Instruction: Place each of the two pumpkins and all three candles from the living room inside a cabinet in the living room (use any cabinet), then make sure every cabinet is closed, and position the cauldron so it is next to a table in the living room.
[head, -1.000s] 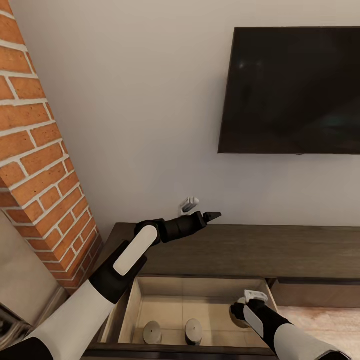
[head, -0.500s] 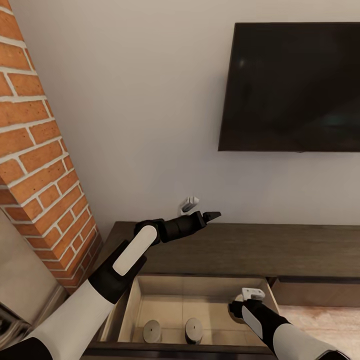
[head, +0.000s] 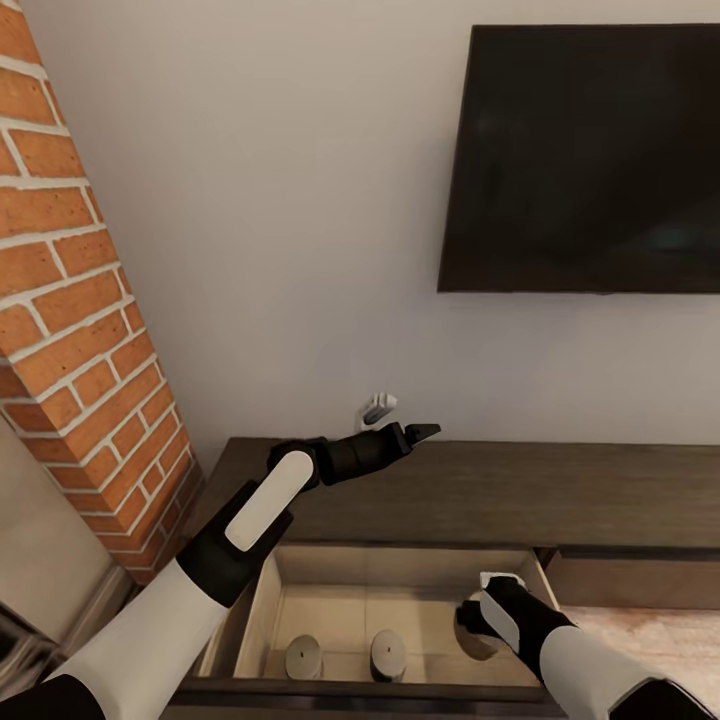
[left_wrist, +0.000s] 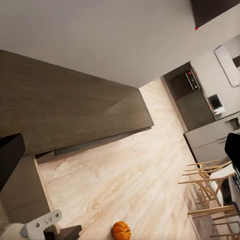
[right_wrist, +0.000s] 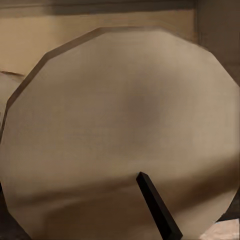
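Cabinet (head: 520, 500) drawer open, two candles (head: 303, 657) inside at 6 o'clock; right gripper (head: 480, 622) clamped on third candle (right_wrist: 125, 125); left gripper (head: 420, 432) state unclear.

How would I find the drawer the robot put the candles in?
Look under the big black TV at the long dark-brown cabinet against the wall. At its end nearest the brick column, one drawer is pulled out. It is pale beige inside, with two round grey candles standing in it, while the drawer front beside it is shut.

two candles (head: 345, 657) in open cabinet (head: 520, 500)
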